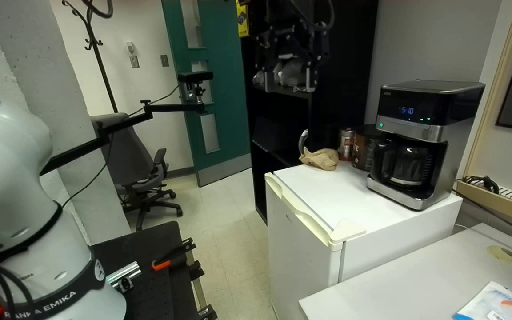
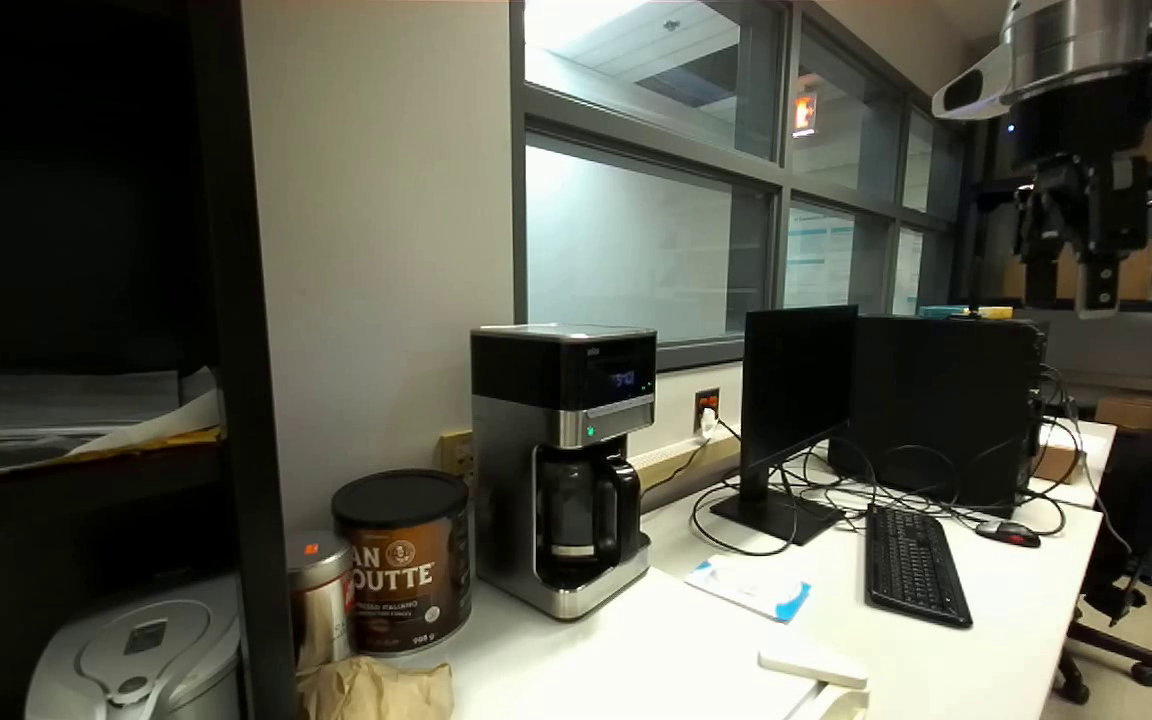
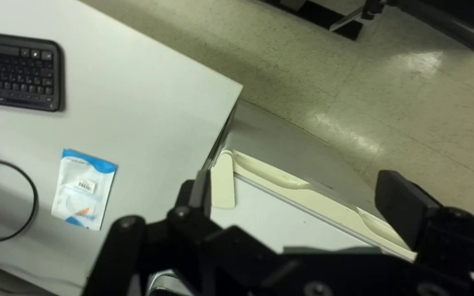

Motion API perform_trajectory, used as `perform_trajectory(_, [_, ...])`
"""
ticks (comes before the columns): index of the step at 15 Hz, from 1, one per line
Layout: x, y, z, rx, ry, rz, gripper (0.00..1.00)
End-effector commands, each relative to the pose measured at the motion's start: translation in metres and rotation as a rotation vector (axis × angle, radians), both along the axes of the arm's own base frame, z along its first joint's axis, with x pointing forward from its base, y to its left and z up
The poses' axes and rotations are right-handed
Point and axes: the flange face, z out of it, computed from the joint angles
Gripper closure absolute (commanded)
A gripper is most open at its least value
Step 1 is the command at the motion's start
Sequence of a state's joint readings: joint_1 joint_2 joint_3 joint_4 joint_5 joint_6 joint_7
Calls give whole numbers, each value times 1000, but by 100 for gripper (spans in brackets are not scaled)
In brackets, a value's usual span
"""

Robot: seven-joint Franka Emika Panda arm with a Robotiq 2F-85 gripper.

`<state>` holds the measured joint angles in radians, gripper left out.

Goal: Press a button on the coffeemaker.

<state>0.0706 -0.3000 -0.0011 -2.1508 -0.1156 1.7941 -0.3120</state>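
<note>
The coffeemaker (image 1: 458, 138) is a boxy black and silver machine standing upright on the white mini fridge (image 1: 302, 249). It also shows in an exterior view (image 2: 506, 470). Its display is lit blue, and small green lights glow on and above the silver button band (image 1: 409, 129). A dark carafe (image 1: 409, 166) sits inside. In the wrist view only a corner of the coffeemaker (image 3: 169, 284) shows at the bottom edge. My gripper (image 1: 290, 83) is open and empty, high above the fridge and apart from the coffeemaker. It also shows in an exterior view (image 2: 1069, 285) and the wrist view (image 3: 296, 195).
A brown coffee can (image 2: 401, 570), a smaller tin (image 2: 321, 600) and a crumpled paper bag (image 1: 320, 158) stand beside the coffeemaker. A black shelf (image 1: 278, 129) rises behind. The desk holds a packet (image 3: 84, 189), keyboard (image 2: 914, 565) and monitor (image 2: 801, 390).
</note>
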Motion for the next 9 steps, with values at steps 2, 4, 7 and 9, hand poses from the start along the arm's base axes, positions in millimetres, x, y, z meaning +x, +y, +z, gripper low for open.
perform_trajectory(2, [25,6,-41,-91,-129,199,0])
perform_trajectory(4, [39,5,-61,-133,-192,277,0])
perform_trajectory(7, [59,5,-89,-187,-292,404,0])
perform_trajectory(9, [73,4,-104,-219,-362,485,0])
